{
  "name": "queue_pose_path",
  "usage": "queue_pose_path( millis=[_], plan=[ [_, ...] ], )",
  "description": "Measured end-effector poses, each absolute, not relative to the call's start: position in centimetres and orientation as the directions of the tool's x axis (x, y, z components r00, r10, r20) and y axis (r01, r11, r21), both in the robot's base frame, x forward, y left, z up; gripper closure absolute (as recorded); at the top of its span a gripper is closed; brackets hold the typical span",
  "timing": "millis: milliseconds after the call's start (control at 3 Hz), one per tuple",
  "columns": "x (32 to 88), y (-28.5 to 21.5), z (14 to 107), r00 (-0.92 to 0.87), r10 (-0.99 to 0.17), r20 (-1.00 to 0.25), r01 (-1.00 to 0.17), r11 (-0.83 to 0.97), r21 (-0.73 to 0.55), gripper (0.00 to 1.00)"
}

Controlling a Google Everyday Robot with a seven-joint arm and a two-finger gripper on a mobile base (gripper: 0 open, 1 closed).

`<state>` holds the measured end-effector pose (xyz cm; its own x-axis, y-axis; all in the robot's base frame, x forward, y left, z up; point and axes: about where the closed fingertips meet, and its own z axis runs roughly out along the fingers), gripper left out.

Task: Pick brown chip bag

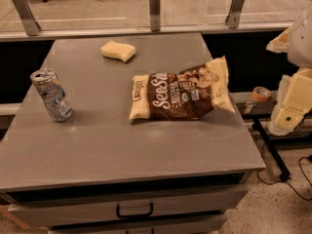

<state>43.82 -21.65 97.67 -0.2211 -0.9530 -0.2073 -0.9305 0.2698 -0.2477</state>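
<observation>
The brown chip bag [181, 92] lies flat on the grey table [122, 140], right of the middle. It is glossy dark brown with pale cream ends and white lettering, its long side running left to right. My gripper [291, 101] shows as pale cream parts at the right edge of the view. It is off the table's right side, to the right of the bag and apart from it, holding nothing that I can see.
A silver drink can [51, 95] leans at the table's left. A pale-yellow sponge [118, 50] lies at the back. A tape roll [262, 93] sits on a lower ledge at the right. A glass railing [155, 9] runs behind. Drawers with a handle [134, 211] are below the front edge.
</observation>
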Motion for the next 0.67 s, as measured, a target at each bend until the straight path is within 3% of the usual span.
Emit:
queue_pose_path(
  millis=[667],
  plan=[
    [44.7,-20.6,98.1,-0.188,-0.943,-0.276,-0.934,0.258,-0.245,0.0]
  ],
)
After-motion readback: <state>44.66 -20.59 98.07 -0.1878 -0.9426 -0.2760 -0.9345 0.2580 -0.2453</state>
